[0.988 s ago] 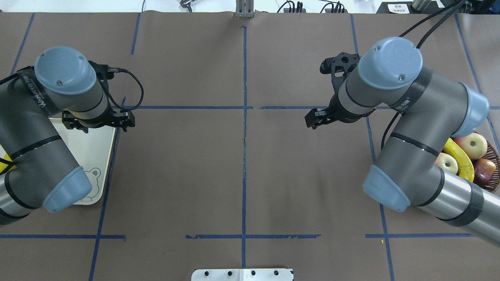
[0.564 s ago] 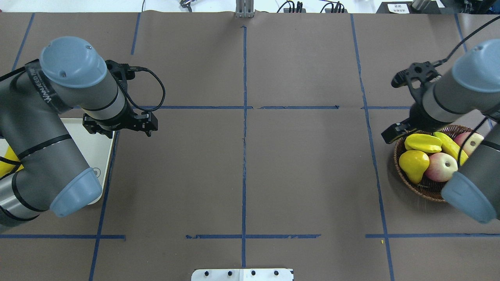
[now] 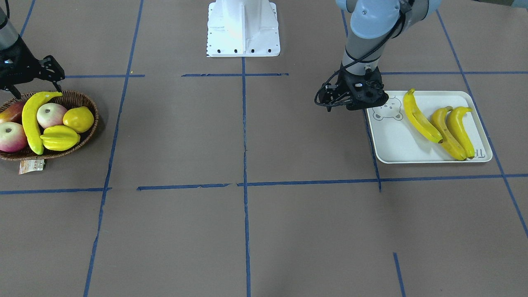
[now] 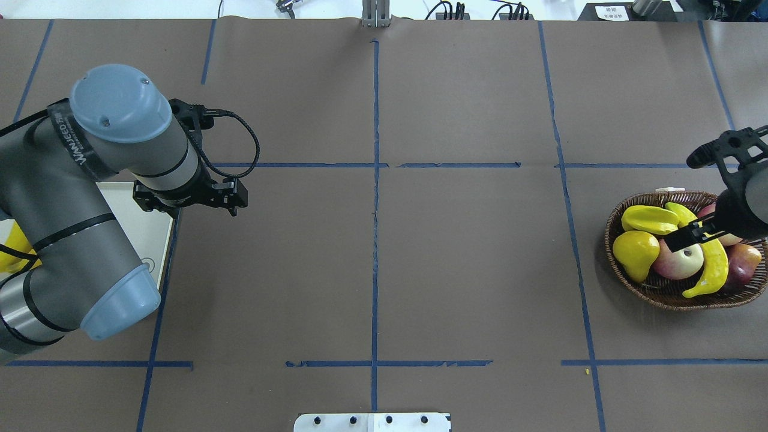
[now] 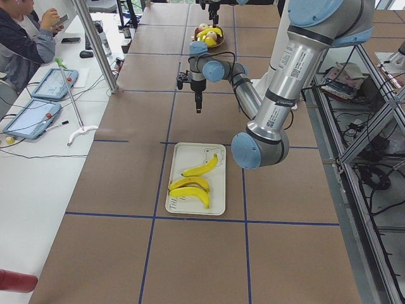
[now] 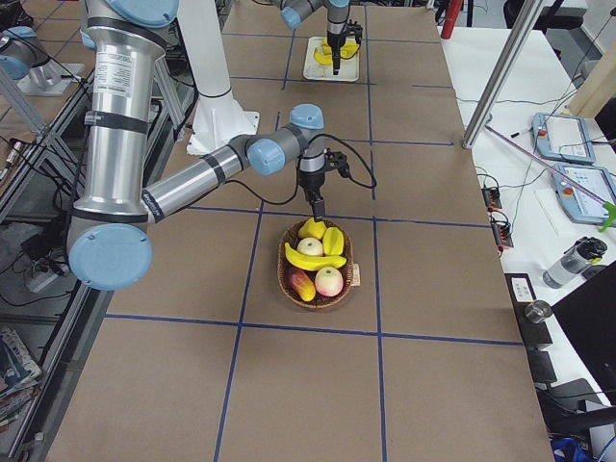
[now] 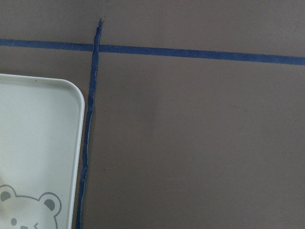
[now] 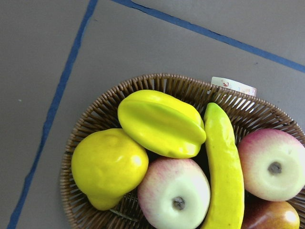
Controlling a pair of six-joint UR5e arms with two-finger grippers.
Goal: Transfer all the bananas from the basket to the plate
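Three bananas [image 3: 420, 119] are down on the plate [image 3: 396, 142], lying side by side toward the end away from the bear-face drawing [image 3: 387, 112], the outer two touching near the lettering. One banana [image 3: 29, 123] is left in the basket [image 3: 95, 119], stretched across the heap with its tip up near the rim on the robot's side. It rests between two pink apples [image 3: 51, 114] and beside a ridged starfruit [image 3: 60, 137], with a round yellow lemon-like fruit [image 3: 78, 119] at the edge and a paper tag [image 3: 31, 166] hanging off the far rim. Over that basket hovers the right gripper [image 3: 37, 87], jaws spread wide and holding nothing, poised above the banana's upper end without touching it. Across the brown table [image 3: 247, 144], the left gripper [image 4: 187, 207] hangs just beside the plate's bear corner, over the blue tape line, fingers apart and empty too.
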